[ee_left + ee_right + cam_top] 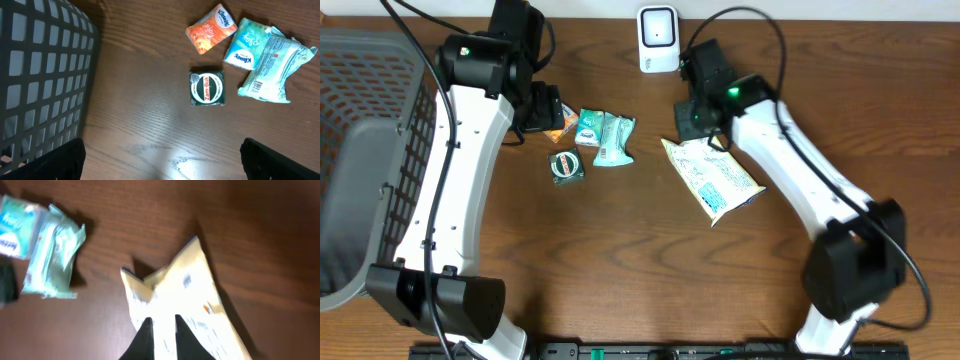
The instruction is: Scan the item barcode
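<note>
Right hand (162,339) narrow, empty above the packet (172,287) lying on the counter (250,225). Scanner (658,38) beyond; nothing presented yet, whole scan left.

"Zam-Buk" on the green tin (206,88); "Kleenex" on the orange tissue pack (211,29); other print unreadable.

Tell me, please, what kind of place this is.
Probably a mock shop checkout set up for robots: a white scanner stands at the far edge of the wooden table, small packets lie before it, and a dark mesh basket sits at the left.
</note>
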`<state>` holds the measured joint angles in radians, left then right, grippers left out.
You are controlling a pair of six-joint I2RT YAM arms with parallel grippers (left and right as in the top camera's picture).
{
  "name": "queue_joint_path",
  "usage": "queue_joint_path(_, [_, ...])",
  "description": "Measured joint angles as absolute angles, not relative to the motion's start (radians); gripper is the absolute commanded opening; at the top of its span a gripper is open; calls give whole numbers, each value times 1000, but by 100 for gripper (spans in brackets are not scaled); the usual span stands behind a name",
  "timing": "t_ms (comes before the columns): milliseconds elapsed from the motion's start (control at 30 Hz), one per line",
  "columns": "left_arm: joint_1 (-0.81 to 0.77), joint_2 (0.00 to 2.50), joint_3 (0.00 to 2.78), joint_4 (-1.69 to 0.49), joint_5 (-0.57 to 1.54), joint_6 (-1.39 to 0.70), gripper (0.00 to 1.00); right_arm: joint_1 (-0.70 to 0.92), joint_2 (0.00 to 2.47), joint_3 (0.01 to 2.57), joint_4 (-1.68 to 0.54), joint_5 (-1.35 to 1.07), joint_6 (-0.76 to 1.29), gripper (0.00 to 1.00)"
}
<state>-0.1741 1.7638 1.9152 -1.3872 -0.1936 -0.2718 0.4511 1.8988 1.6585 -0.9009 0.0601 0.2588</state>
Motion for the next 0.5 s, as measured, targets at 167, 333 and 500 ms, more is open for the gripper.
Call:
queue_joint_path(167, [-174, 1764, 1915, -1387, -194, -272, 98, 451, 1878, 1633, -946, 60, 260, 4])
queue_joint_path(333, [-174, 1764, 1915, -1387, -194, -271, 97, 451, 1897, 1476, -753, 60, 264, 2])
queue_joint_path(500, [-174, 1764, 1915, -1387, -194, -271, 98, 451, 1912, 1291, -443, 60, 272, 10])
